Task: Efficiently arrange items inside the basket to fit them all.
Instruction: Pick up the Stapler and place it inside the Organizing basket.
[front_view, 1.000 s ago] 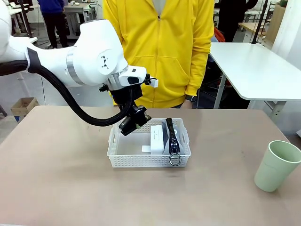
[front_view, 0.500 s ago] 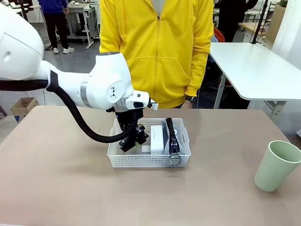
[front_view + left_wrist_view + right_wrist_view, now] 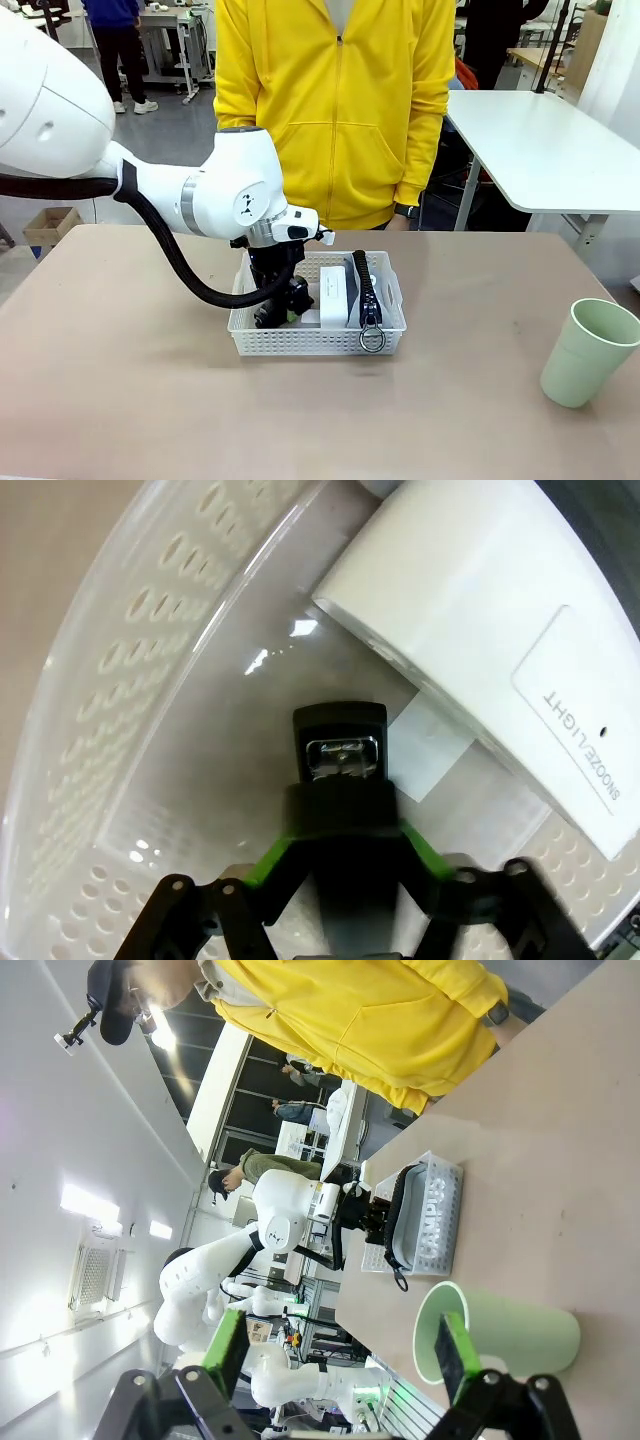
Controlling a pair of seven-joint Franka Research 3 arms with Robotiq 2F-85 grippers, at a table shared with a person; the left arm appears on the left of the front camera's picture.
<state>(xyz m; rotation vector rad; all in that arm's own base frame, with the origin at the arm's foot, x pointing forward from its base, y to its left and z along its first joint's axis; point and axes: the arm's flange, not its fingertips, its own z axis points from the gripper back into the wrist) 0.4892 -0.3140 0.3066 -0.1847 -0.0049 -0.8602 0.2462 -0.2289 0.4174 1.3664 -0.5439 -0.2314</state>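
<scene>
Between the left jaws, a slim black stapler-like object (image 3: 340, 750) is held clamped, its tip near the floor of the white basket (image 3: 140, 690). Over the last second it has been lowered from above the rim into the free left half, so release is judged imminent. Just beside it the white box (image 3: 480, 630) stands on edge, the grey pouch (image 3: 365, 285) beyond. Bare floor is left toward the left wall. The right jaws are held apart, facing the green cup (image 3: 585, 350) out on the counter (image 3: 150, 400).

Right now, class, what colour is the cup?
The cup is pale green; front view shows it best.
</scene>
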